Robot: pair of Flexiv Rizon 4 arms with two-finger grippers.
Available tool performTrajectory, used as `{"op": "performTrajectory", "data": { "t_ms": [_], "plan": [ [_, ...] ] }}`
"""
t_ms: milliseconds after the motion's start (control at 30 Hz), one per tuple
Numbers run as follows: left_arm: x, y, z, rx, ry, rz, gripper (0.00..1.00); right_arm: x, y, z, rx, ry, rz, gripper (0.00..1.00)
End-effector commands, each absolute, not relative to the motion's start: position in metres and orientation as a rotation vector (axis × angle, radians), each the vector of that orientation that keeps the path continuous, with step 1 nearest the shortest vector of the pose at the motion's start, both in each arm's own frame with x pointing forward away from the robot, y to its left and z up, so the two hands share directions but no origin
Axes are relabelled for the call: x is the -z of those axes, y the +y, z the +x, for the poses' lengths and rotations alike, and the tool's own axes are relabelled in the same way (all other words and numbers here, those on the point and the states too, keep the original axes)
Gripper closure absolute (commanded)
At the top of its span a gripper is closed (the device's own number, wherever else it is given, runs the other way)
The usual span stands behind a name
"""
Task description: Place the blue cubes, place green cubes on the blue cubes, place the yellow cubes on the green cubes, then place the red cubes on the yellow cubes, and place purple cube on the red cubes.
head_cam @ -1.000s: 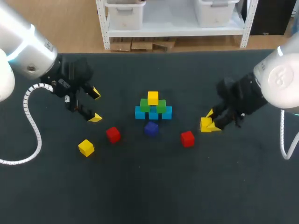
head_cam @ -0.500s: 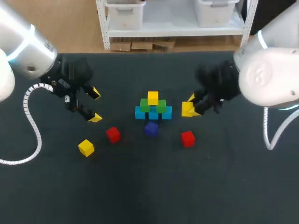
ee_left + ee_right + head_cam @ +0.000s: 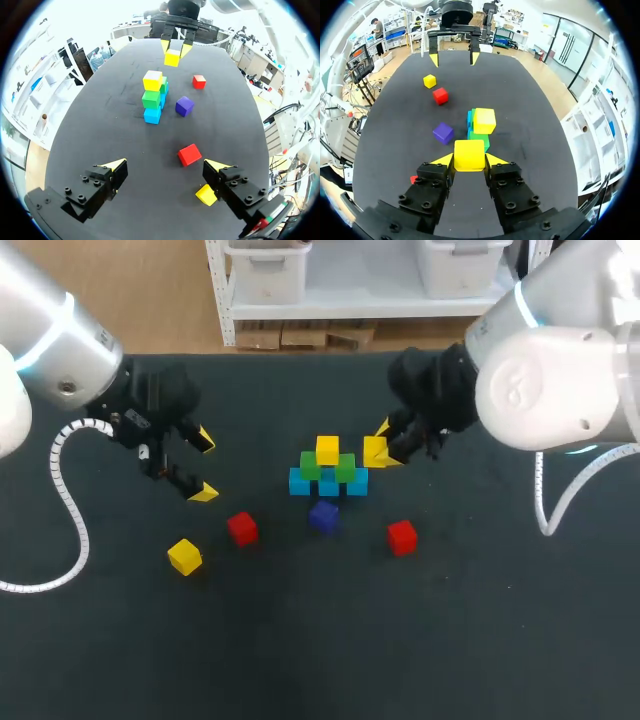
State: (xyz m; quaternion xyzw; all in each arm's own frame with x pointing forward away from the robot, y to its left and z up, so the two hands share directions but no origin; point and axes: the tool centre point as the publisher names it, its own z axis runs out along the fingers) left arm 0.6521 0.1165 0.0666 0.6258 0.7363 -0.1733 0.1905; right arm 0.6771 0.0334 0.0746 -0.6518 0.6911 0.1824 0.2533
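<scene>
Blue-and-green cube stack (image 3: 328, 480) built, one yellow cube (image 3: 327, 450) on top. Second yellow cube (image 3: 469, 154) clamped between right fingers (image 3: 442, 160), stack just ahead. Left fingers (image 3: 114, 164) apart, empty; third yellow cube (image 3: 206, 194) beside them, red cubes (image 3: 189, 154) and purple cube (image 3: 184, 106) ahead, unplaced.

Nothing readable is showing from where I'm standing: the plain coloured cubes (image 3: 327, 450) and the dark matte counter (image 3: 320, 640) are carrying no lettering, numbers, labels or signs that I can make out.
</scene>
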Motion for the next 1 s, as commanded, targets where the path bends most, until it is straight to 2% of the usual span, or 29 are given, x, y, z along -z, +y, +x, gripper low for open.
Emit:
{"op": "performTrajectory", "data": {
  "t_ms": [33,1000],
  "plan": [
    [-0.066,0.118,0.652,0.491,2.060,1.758,0.00,-0.071,0.044,0.688,-0.499,1.883,-1.785,1.00],
    [-0.066,0.118,0.652,0.491,2.060,1.758,0.00,-0.064,0.059,0.700,-0.532,1.884,-1.788,1.00]
  ]
}}
